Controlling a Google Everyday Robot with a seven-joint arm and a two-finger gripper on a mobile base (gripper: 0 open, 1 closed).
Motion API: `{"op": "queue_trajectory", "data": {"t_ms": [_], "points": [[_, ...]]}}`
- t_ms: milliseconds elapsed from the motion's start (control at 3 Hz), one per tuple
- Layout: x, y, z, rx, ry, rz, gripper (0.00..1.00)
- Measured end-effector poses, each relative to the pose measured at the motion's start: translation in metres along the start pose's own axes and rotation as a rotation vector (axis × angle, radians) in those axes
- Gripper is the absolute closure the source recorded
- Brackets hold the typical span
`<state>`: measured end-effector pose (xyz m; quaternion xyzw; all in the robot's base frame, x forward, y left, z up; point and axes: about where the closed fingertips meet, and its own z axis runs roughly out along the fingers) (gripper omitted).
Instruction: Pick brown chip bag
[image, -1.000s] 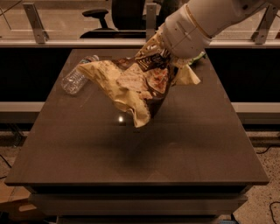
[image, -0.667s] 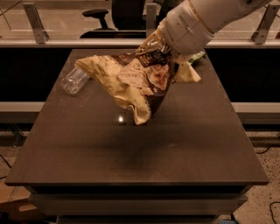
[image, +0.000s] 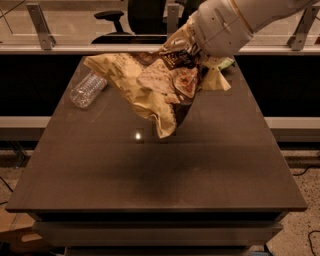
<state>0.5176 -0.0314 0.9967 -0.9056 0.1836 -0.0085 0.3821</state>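
Large crinkly brown chip bag (image: 150, 85), dark front and pale yellow edges, hangs twisted in the air over the far half of the dark square table (image: 150, 175), clear plastic bottle (image: 87, 90) lying far-left, black office chair (image: 112, 17) behind, white arm (image: 225, 22) reaching in from upper right, gripper (image: 192, 50) clamped on the bag's top.

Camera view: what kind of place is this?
Probably an office or lab: an office chair behind a rail, and a dark table with a plastic bottle. The gripper, upper right, holds the brown chip bag above it.
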Motion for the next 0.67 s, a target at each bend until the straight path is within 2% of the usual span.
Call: {"op": "queue_trajectory", "data": {"t_ms": [333, 667], "points": [[-0.0103, -0.0008, -0.0089, 0.026, -0.002, 0.001, 1.00], [-0.0104, -0.0007, -0.0090, 0.027, -0.002, 0.001, 1.00]]}}
